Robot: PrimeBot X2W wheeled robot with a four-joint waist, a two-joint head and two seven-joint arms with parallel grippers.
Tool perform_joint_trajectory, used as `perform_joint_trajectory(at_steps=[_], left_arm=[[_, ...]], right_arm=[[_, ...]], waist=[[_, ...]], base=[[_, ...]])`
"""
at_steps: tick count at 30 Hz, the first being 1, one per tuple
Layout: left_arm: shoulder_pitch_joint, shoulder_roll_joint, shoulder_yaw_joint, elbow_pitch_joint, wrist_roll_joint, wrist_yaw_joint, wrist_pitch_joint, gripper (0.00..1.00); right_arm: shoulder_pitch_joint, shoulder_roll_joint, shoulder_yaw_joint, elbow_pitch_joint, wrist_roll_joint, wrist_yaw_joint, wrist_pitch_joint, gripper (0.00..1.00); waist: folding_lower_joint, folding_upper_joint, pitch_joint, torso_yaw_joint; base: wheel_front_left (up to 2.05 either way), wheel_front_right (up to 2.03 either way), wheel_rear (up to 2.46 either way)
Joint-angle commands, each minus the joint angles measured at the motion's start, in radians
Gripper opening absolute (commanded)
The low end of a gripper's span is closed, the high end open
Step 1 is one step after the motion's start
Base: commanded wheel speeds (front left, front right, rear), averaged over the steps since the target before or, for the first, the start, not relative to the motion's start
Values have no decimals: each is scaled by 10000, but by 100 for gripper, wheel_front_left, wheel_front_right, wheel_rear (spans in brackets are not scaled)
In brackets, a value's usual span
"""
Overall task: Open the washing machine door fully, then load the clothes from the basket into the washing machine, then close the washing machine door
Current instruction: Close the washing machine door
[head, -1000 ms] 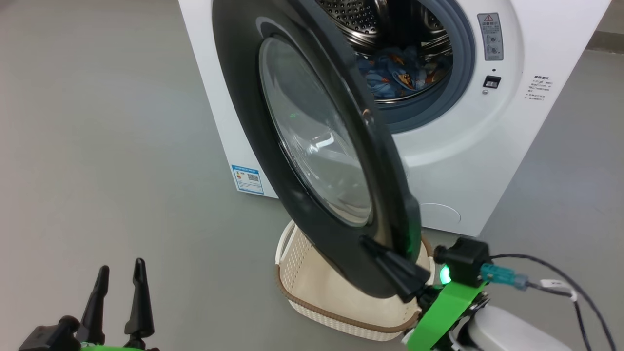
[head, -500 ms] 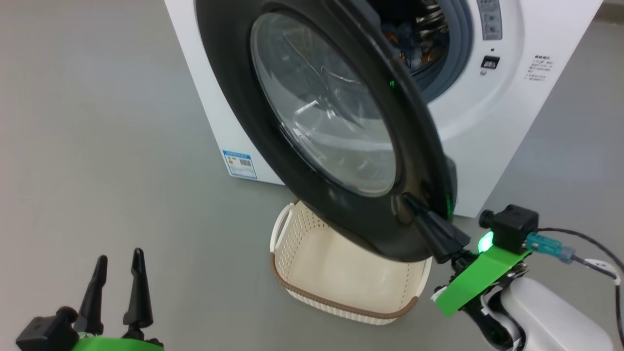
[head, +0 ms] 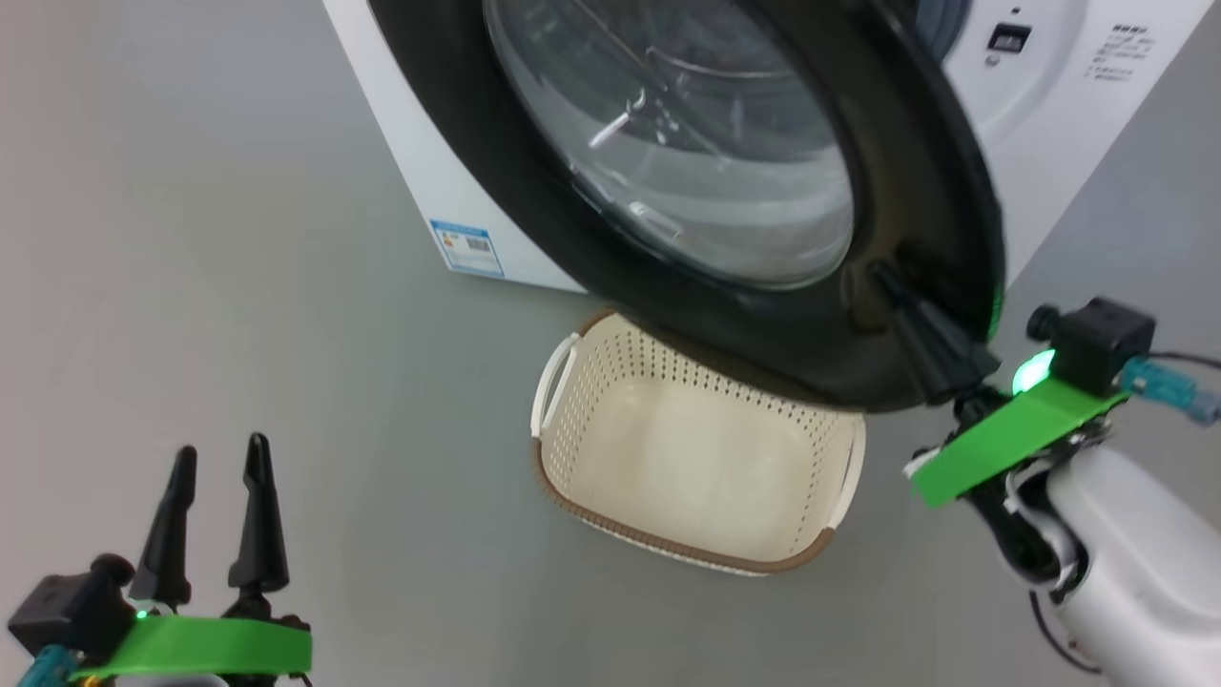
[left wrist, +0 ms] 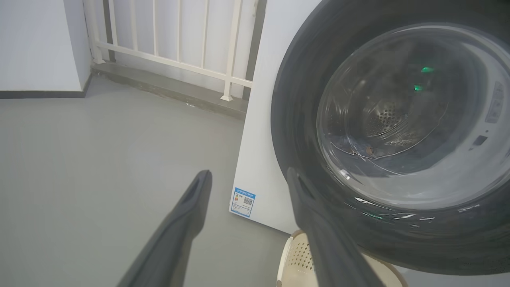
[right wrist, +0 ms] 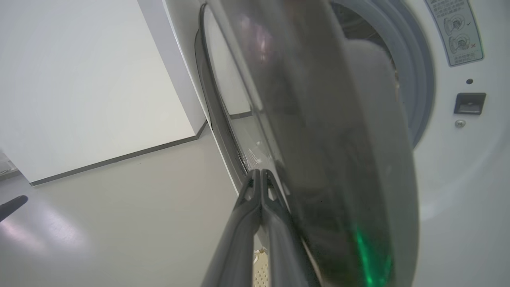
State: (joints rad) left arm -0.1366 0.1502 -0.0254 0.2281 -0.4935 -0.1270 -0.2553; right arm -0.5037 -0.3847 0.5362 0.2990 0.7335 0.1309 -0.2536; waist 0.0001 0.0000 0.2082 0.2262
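Observation:
The washing machine door (head: 916,191), black-rimmed with a glass bowl, stands partly swung over the white washing machine (head: 1040,105). My right gripper (head: 879,274) is shut, empty, its tips pressed on the door's outer rim at lower right. In the right wrist view the gripper (right wrist: 259,174) lies against the door (right wrist: 318,119). The empty basket (head: 668,550) sits on the floor under the door. My left gripper (head: 221,448) is open at lower left, clear of everything. Dim blue clothes (left wrist: 358,149) show through the glass in the left wrist view, beyond my left gripper (left wrist: 249,173).
A blue label (head: 465,248) marks the machine's lower left corner. A white railing (left wrist: 175,59) and a wall (left wrist: 36,44) stand behind grey floor to the machine's left. A cable connector (head: 1169,386) trails from my right wrist.
The door has swung further toward the machine's opening, my shut right gripper travelling with it on the rim. The head view has shifted, uncovering the basket. The left gripper stays open.

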Motion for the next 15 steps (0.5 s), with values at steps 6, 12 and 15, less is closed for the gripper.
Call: perform_joint_trajectory(at_steps=[6,12,15], left_arm=[[-545,355,286,-396,-83,-36,-65,100],[-706,306,220,-429,-114,-36,-65,100],[-767,272,211,-467,-110,-36,-65,100]], right_arm=[[-779,-465,-478,93,93,-2,-82,0],[-1230,-734,-1205,413,-17,-2,-82,0],[-1439,-852,-1438,494,-54,-2,-82,0]], waist=[[-1,0,724,268],[-1,0,1177,431],[-1,0,1403,468]], base=[[0,0,0],[0,0,0],[0,0,0]])
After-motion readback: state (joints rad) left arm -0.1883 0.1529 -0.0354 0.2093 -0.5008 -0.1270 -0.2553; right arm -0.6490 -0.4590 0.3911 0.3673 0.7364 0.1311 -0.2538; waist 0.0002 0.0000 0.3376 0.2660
